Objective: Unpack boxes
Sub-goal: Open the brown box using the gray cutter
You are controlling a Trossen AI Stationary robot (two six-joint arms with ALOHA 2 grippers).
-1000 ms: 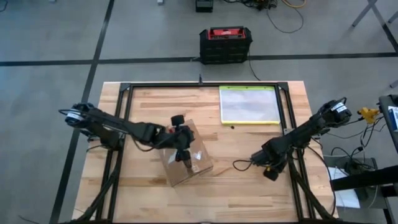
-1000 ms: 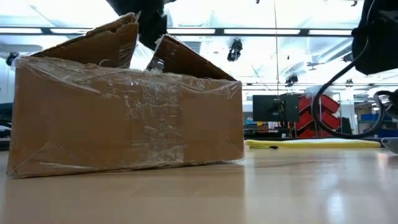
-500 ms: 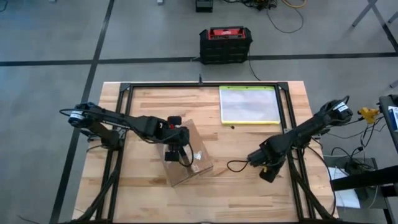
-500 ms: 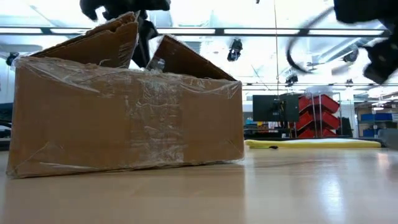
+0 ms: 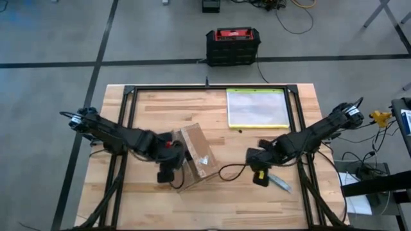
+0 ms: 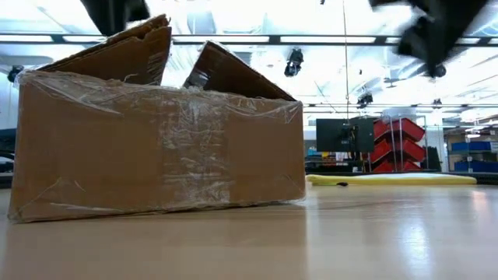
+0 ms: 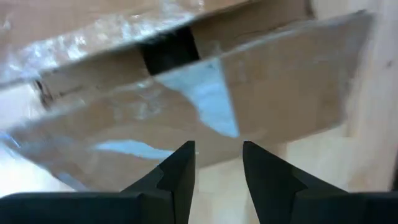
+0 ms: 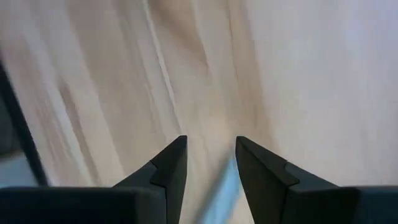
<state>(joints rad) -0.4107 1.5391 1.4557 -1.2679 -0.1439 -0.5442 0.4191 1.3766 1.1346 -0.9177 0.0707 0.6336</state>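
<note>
Cardboard box, brown and wrapped in strips of shiny clear tape, sits on the wooden table left of centre and turned at an angle. From table height its two top flaps stand raised, tilted toward each other with a gap between them. My left pincer hangs just beside the box's near left edge; through its wrist camera the two dark fingers are spread a little apart with nothing between them, the taped side of the box close ahead. My right pincer is over bare wood to the right of the box, well apart from it; its fingers are likewise parted and empty. A small pale flat object lies on the table just beside that pincer. A clear plastic pouch with a yellow-green edge lies flat at the table's far right. Beyond the table, a black-and-red case stands on the floor.
</note>
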